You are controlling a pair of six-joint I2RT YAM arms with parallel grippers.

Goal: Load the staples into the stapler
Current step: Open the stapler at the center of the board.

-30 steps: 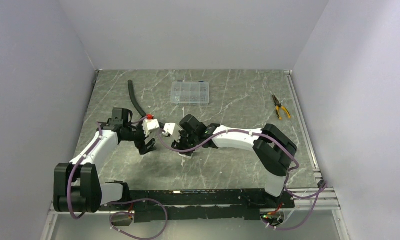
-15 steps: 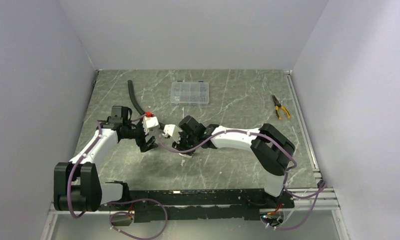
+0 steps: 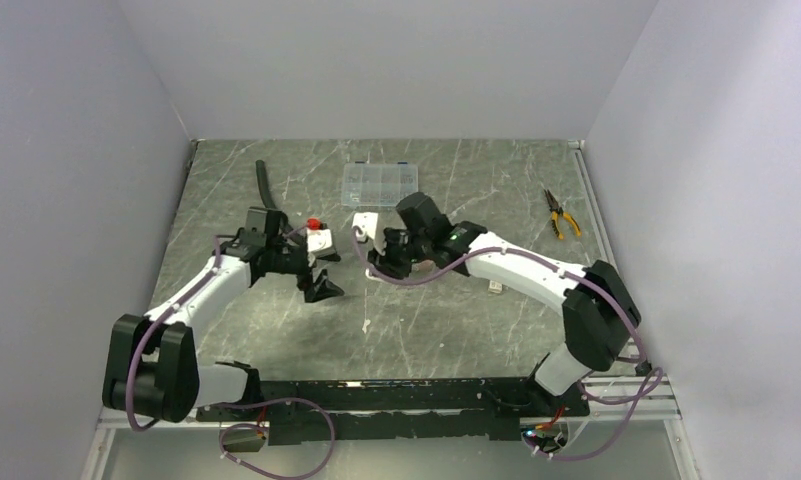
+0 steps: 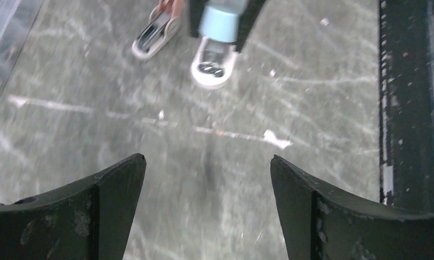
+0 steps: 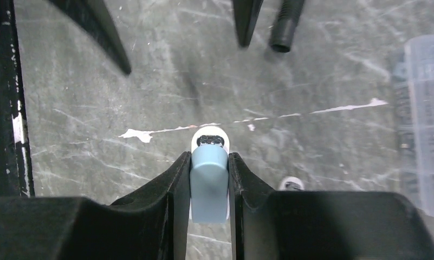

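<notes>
Stapler point(image 5: 209, 184) clamped between fingers of right hand point(image 5: 209, 156); left hand point(image 4: 208, 165) wide open, empty

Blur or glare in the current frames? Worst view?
Left wrist: worst; table, blue stapler and the other stapler smeared, left gripper sharp. Right wrist: blue stapler crisp, clear box at the right edge soft. Top external: even light, no glare.
</notes>
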